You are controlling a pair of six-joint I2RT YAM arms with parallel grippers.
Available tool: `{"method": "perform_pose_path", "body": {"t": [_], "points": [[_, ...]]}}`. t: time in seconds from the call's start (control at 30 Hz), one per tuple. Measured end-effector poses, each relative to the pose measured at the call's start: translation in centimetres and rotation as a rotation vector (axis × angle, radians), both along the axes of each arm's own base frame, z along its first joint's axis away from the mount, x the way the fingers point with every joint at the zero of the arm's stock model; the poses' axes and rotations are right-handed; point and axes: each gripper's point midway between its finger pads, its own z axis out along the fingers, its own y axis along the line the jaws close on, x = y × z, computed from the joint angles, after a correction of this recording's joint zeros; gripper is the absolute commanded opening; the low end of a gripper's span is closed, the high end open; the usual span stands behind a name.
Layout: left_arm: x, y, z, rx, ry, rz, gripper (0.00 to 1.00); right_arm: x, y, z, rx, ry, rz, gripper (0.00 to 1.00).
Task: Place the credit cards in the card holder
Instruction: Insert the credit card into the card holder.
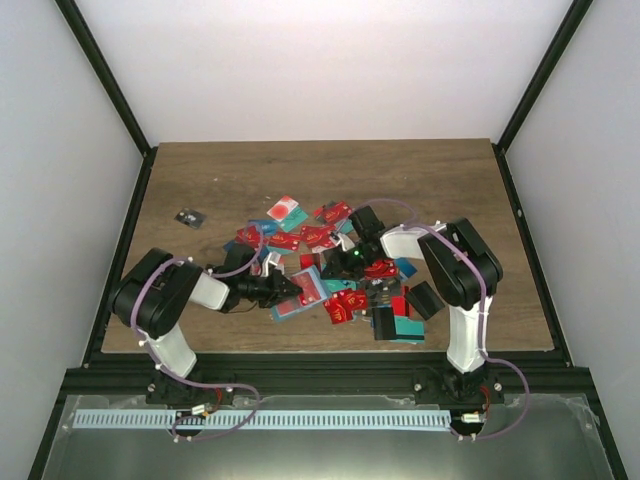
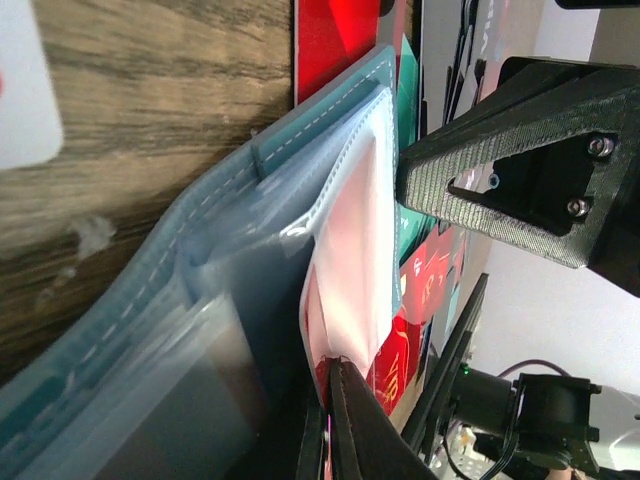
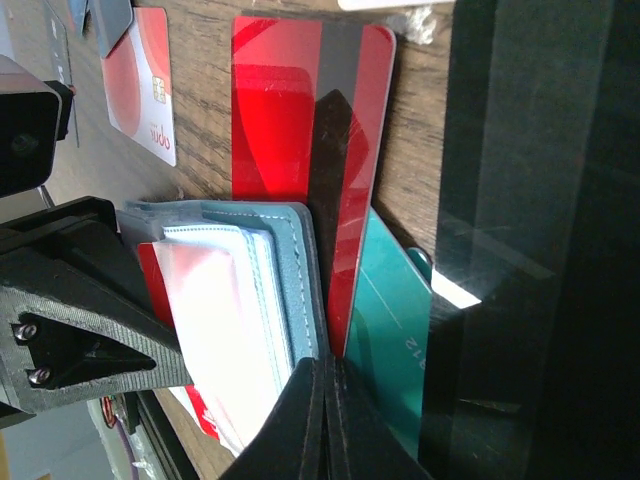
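both grippers closed at the card holder, much of the scene hidden

top view: the credit cards (image 1: 320,238) lie in a loose heap in the middle of the table (image 1: 200,180). most are red, and they overlap too much to count. the card holder (image 1: 292,306) sits at the heap's near left edge, partly covered by the left gripper (image 1: 285,290), which reaches in from the left. the right gripper (image 1: 345,270) comes in from the other side, and its fingertips are lost among the cards. 2 black cases (image 1: 425,298) lie by the right arm. a small dark object (image 1: 188,217) sits apart at the far left, too small to identify.

left wrist view: the holder is open, a teal cover with clear pockets fanned out, and its near end is cut off by the frame. the left fingers are pressed together on the edge of a pale inner leaf, with only their tips showing at the bottom. the right gripper's black body stands just beside the holder.

right wrist view: the right fingers are pressed together, pinching the edge of the holder's cover, next to a red card (image 3: 280,120) with a dark stripe. this card lies just beside the holder's spine. a teal card (image 3: 385,330) lies partly under it. a glossy black block (image 3: 540,230) fills the right side, its outline cut off.
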Motion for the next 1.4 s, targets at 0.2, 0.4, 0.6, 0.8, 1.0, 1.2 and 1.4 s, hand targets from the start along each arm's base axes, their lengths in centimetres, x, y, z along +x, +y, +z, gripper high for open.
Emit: {"method": "perform_pose_path", "body": {"t": [0.2,0.4,0.6,0.8,1.0,1.2,1.4], "points": [[0.4,-0.7,0.0,-0.035,0.003,0.003,0.04,-0.1,0.0,0.0,0.009,0.002,0.002,0.01],[0.4,-1.1,0.2,-0.052,0.022,0.008,0.15,-0.1,0.0,0.0,0.009,0.004,0.001,0.01],[0.0,-1.0,0.4,0.000,0.034,0.009,0.24,-0.4,-0.1,0.0,0.008,0.021,0.005,0.01],[-0.2,-0.6,0.5,0.072,0.061,0.000,0.19,-0.7,-0.1,0.0,0.006,0.034,0.008,0.01],[-0.5,-0.1,0.4,0.145,0.114,-0.007,0.28,-0.9,0.0,0.0,-0.001,0.052,0.006,0.01],[-0.9,0.9,1.2,0.239,0.152,-0.008,0.32,-1.0,0.0,0.0,-0.004,0.067,-0.003,0.01],[-2.1,2.1,2.1,0.308,0.183,-0.011,0.27,-1.1,0.1,0.0,-0.005,0.074,-0.008,0.01]]}}
